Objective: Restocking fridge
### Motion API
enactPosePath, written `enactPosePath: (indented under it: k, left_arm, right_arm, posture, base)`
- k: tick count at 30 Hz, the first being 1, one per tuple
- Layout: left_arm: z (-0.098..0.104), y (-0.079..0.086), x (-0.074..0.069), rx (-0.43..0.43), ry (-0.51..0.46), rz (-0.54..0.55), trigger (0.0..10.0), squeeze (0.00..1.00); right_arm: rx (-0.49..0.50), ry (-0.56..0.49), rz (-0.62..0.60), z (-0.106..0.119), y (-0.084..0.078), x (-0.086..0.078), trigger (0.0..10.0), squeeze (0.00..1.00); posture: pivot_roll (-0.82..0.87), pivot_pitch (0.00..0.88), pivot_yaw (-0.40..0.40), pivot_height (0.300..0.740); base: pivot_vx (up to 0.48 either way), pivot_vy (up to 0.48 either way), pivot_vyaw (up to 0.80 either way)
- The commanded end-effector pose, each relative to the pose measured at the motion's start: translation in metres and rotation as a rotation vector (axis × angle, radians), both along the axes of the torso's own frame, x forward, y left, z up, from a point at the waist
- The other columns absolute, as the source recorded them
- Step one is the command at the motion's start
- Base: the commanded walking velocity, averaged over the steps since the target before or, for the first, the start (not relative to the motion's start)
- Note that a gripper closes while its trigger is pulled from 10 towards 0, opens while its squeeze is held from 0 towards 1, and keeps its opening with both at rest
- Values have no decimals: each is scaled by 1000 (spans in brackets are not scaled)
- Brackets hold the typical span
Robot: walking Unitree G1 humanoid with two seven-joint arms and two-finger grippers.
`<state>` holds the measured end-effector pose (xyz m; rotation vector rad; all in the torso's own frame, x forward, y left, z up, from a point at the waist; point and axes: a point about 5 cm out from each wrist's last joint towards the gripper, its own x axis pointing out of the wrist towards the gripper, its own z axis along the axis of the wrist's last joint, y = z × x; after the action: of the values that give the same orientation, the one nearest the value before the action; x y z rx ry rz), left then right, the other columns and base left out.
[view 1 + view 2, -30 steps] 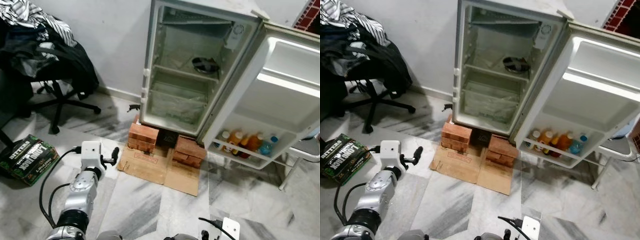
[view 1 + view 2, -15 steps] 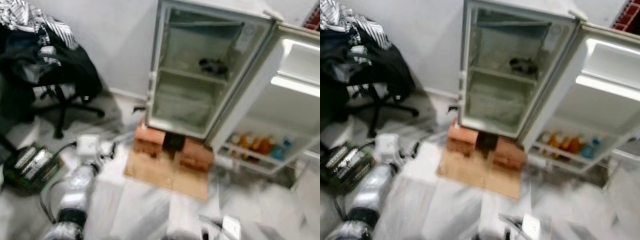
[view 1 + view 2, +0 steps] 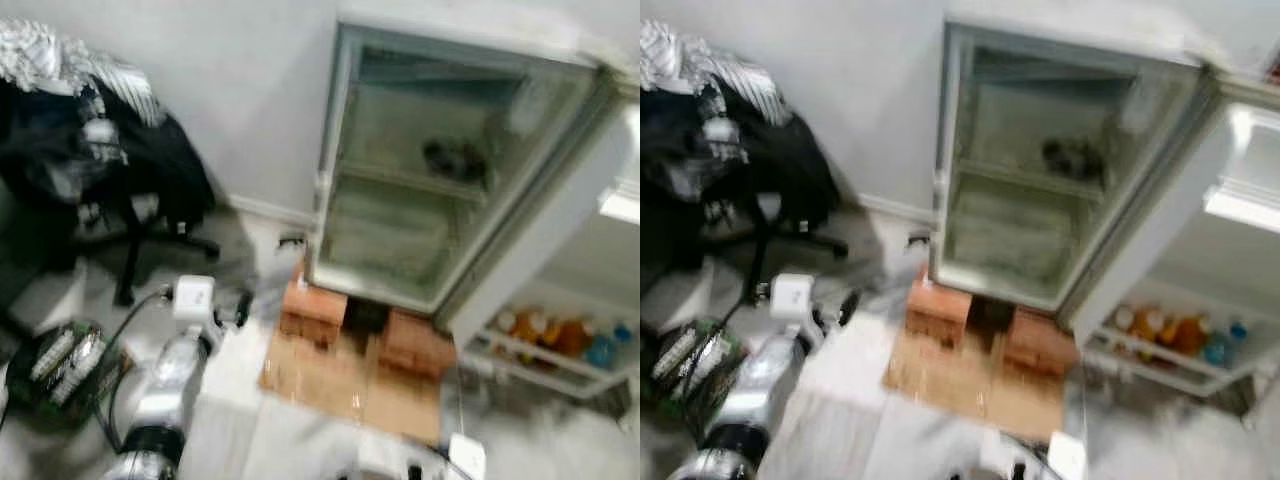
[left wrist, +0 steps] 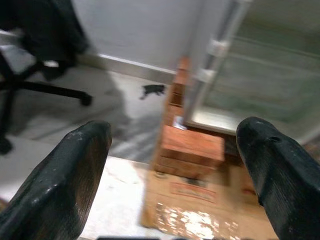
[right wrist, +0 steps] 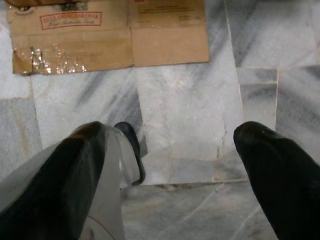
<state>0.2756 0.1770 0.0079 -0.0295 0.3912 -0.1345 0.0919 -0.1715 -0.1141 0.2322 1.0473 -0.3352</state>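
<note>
Two stacks of red bricks (image 3: 318,310) prop the open white fridge (image 3: 440,180) ahead of me; my left hand (image 4: 172,165) and right hand (image 5: 170,165) both spread wide, holding nothing, above the marble floor (image 5: 190,115).

plain grey wall (image 3: 240,90) | marble floor (image 5: 190,125), flattened cardboard (image 5: 107,37) on it | office chair (image 3: 120,215) piled with dark clothes
</note>
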Motion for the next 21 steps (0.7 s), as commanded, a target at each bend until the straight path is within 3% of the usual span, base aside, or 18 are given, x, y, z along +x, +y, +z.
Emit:
enactPosePath:
  k: [1, 3, 14, 21]
  left_arm:
    - [0, 6, -1, 25, 12, 2, 10000, 0]
    - [0, 5, -1, 25, 13, -3, 10000, 0]
    - [-7, -3, -11, 20, 35, -11, 10000, 0]
    - [-16, 6, -22, 44, 100, 40, 10000, 0]
  right_arm:
    - [28, -808, 432, 150, 64, 230, 10000, 0]
    - [29, -807, 431, 150, 64, 230, 10000, 0]
    - [36, -763, 443, 145, 64, 228, 10000, 0]
    - [11, -667, 506, 136, 66, 225, 10000, 0]
  posture:
    - [54, 0, -71, 740]
    - [54, 0, -71, 740]
    - [82, 0, -122, 740]
    - [114, 0, -143, 740]
  base:
    - [0, 0, -800]
    - [0, 0, -800]
    - [0, 0, 0]
    - [0, 0, 0]
